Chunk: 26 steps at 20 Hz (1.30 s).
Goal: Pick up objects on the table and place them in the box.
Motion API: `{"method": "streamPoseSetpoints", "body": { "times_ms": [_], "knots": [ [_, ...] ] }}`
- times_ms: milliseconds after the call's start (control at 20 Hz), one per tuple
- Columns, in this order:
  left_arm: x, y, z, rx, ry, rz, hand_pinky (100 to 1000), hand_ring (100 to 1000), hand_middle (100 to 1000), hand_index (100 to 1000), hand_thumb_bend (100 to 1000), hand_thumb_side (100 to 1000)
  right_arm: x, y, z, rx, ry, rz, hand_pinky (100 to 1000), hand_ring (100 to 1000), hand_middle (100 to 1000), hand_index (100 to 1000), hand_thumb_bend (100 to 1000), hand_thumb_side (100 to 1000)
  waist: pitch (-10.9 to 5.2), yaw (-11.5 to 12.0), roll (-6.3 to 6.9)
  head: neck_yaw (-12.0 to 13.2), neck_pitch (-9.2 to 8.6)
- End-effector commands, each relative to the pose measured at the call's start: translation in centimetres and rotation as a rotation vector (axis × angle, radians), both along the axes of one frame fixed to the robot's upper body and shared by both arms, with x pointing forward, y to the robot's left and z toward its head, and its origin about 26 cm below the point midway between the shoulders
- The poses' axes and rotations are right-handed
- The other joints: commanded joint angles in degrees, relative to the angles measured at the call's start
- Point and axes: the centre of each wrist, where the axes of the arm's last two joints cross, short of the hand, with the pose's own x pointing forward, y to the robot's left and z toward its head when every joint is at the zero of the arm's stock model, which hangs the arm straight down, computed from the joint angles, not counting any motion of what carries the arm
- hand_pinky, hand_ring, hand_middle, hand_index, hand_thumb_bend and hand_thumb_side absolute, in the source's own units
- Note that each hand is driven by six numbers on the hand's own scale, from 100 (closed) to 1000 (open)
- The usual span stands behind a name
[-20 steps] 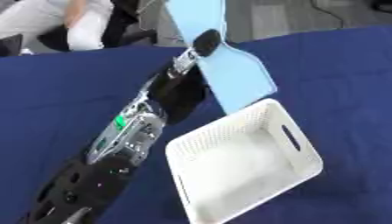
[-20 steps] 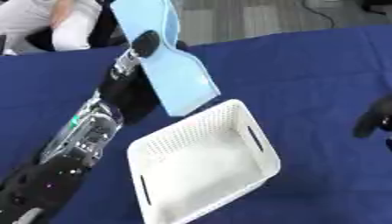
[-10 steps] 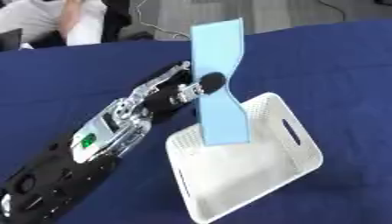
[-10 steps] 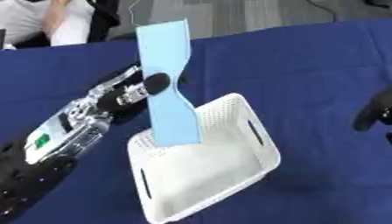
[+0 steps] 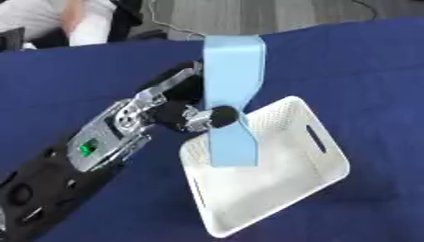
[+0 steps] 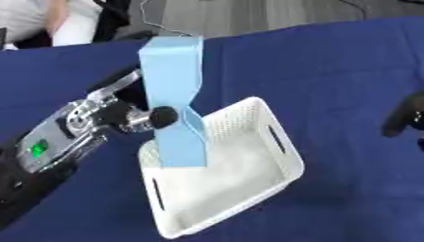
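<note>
Dark blue cloth is covering the whole table [image 5: 348,56], with grey floor beyond its far edge. On it, a white perforated plastic box [image 5: 317,163] is sitting empty. The robot's left hand [image 5: 186,113] is pinching a tall, hollow light-blue file holder upright over the box's far-left corner, not yet released, so placing is underway. The right hand [image 6: 406,118] is showing only as a dark shape at the right edge; I cannot tell its fingers.

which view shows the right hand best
The right eye view: the right hand shows only there, a dark shape at the right edge over the blue table, too cut off to read its fingers. The left eye view does not show it at all.
</note>
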Motion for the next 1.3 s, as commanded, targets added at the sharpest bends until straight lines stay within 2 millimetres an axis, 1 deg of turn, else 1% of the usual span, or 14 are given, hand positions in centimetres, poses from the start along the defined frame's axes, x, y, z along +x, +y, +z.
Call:
{"method": "streamPoseSetpoints", "body": {
  "times_ms": [50,150,200,250,350,400,450,500,750,950,1050,1150,1250,1300],
  "knots": [
    [0.1,1.3,0.8,0.077,-0.115,0.007,513,607,713,833,124,971,-0.2,-0.2,0.7,-0.023,-0.163,0.020,674,799,848,804,100,771,-1.10,-0.03,-0.13,-0.61,0.35],
    [0.4,1.6,0.5,0.128,-0.143,-0.001,650,716,791,896,156,1000,-0.2,-0.1,0.7,-0.022,-0.163,0.020,674,799,848,804,100,771,-1.11,-0.06,-0.11,-0.69,0.39],
    [0.5,1.8,0.3,0.149,-0.149,-0.005,636,706,784,890,153,1000,-0.2,-0.1,0.7,-0.022,-0.163,0.020,674,799,848,804,100,771,-1.10,-0.08,-0.10,-0.72,0.41],
    [0.6,1.9,0.1,0.165,-0.153,-0.008,782,806,860,950,179,1000,-0.2,-0.1,0.7,-0.022,-0.163,0.021,674,798,848,804,100,771,-1.10,-0.09,-0.10,-0.75,0.43],
    [0.8,2.2,-0.2,0.199,-0.159,-0.016,856,880,919,1000,192,1000,-0.2,-0.1,0.7,-0.022,-0.164,0.021,674,798,848,804,100,771,-1.09,-0.09,-0.09,-0.77,0.48],
    [0.9,2.4,-0.2,0.214,-0.166,-0.017,849,872,912,995,191,1000,-0.2,-0.1,0.7,-0.022,-0.163,0.021,674,798,848,804,100,771,-1.09,-0.08,-0.09,-0.77,0.49],
    [1.0,2.5,-0.3,0.225,-0.171,-0.017,875,908,943,1000,189,1000,-0.2,-0.1,0.7,-0.022,-0.164,0.021,673,798,847,804,100,771,-1.09,-0.07,-0.09,-0.78,0.49],
    [1.1,2.7,-0.3,0.238,-0.179,-0.012,880,913,947,1000,182,1000,-0.2,-0.1,0.7,-0.022,-0.164,0.021,673,798,847,803,100,771,-1.07,-0.06,-0.09,-0.80,0.49],
    [1.5,3.2,-0.5,0.288,-0.224,0.006,888,918,954,1000,172,1000,-0.2,-0.1,0.8,-0.022,-0.165,0.021,673,798,847,804,100,771,-1.01,-0.07,-0.07,-0.82,0.56],
    [1.6,3.4,-0.5,0.304,-0.249,0.012,958,984,1000,1000,197,1000,-0.2,-0.1,0.8,-0.023,-0.165,0.022,674,798,847,804,100,770,-0.97,-0.16,-0.01,-0.79,0.57],
    [1.7,3.6,-0.3,0.311,-0.269,0.019,984,1000,1000,1000,204,1000,-0.2,-0.1,0.8,-0.024,-0.166,0.022,673,798,847,804,100,770,-0.97,-0.25,0.05,-0.80,0.57],
    [1.8,3.8,0.3,0.343,-0.322,0.033,1000,1000,1000,1000,224,999,-0.2,-0.1,0.8,-0.025,-0.165,0.022,674,798,847,805,100,769,-0.98,-0.28,0.10,-0.90,0.59],
    [1.8,4.3,1.9,0.453,-0.448,0.069,1000,1000,1000,1000,236,975,-0.2,-0.1,0.7,-0.026,-0.164,0.021,674,798,847,805,100,770,-1.01,-0.18,0.12,-1.05,0.67],
    [1.8,4.5,2.9,0.533,-0.530,0.098,1000,1000,1000,1000,297,958,-0.2,-0.1,0.7,-0.027,-0.163,0.021,674,798,847,805,100,770,-1.05,-0.16,0.15,-1.12,0.71]
  ]
}}
